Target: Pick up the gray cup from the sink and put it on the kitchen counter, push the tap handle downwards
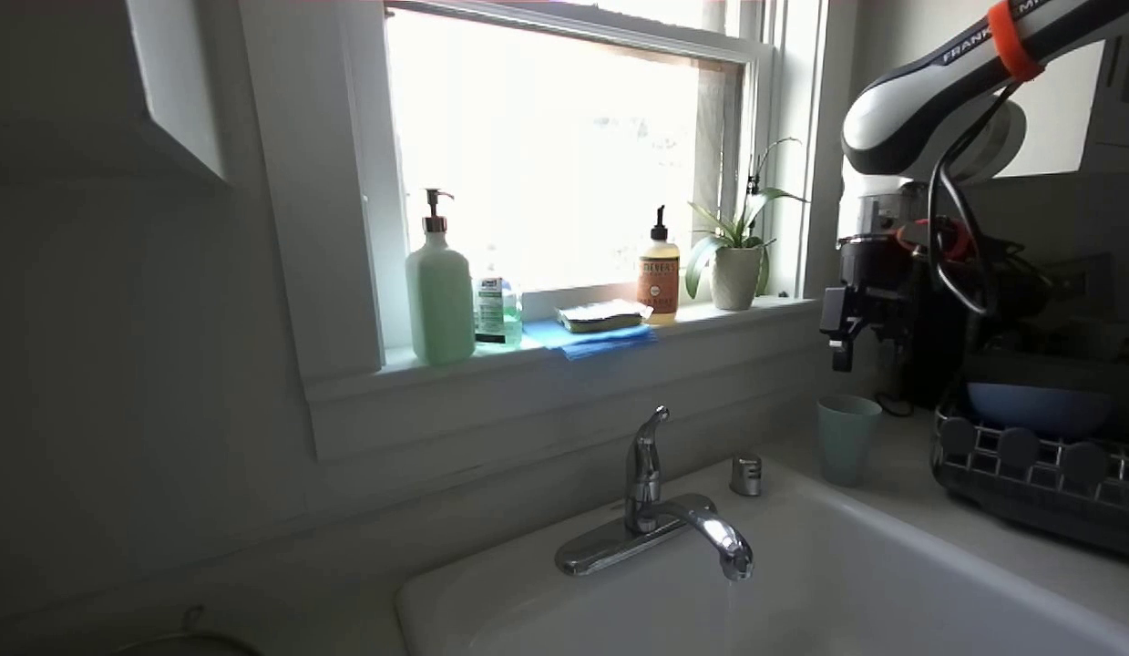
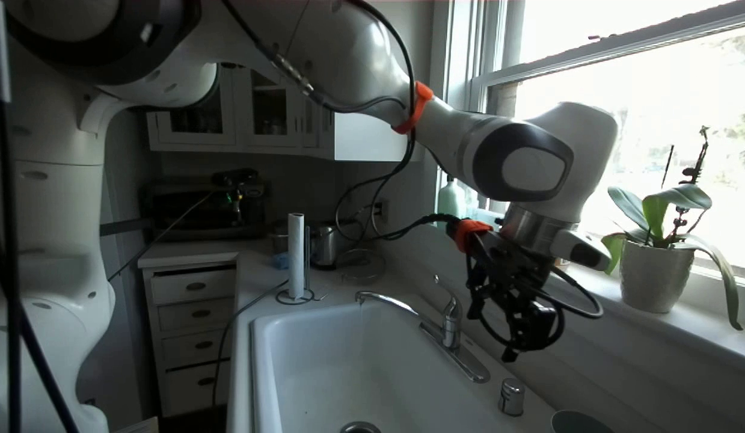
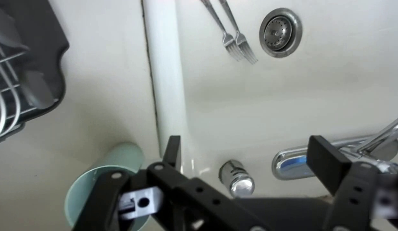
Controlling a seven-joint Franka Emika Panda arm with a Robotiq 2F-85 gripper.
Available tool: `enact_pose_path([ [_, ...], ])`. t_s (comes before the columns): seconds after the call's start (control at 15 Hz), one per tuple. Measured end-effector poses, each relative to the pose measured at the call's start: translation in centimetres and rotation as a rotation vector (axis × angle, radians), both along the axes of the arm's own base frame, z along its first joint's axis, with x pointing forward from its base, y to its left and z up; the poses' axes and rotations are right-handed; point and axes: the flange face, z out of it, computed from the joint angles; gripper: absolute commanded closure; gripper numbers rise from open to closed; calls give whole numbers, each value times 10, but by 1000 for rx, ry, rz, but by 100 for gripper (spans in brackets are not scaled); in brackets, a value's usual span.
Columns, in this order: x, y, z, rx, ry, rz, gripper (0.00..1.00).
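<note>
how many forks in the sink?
2. Wrist view: left fork and right fork, side by side in the sink, left of the drain. Both run off the top edge; others may be out of frame.

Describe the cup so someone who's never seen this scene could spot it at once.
Find the white sink, with the dark rack past its edge. Between the rack and the chrome knob, on the counter, the cup stands upright. Unlike those two neighbours, it is a pale blue-green tumbler with a wide open top.
</note>
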Motion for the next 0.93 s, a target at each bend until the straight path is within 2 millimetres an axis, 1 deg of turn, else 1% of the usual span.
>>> enact_pose_path([
  [0.07, 1, 16, -4, 4, -9, 20, 26],
  [0.13, 2, 33, -8, 9, -22, 41, 32],
  [0.2, 4, 50, -12, 13, -35, 62, 41],
  [0.4, 13, 98, -18, 21, -85, 128, 62],
  [0.67, 29, 153, -19, 13, -188, 237, 90],
  [0.73, 34, 165, -17, 10, -227, 261, 96],
  [0.8, 39, 175, -16, 7, -266, 279, 99],
  [0.93, 49, 193, -12, 0, -348, 308, 100],
])
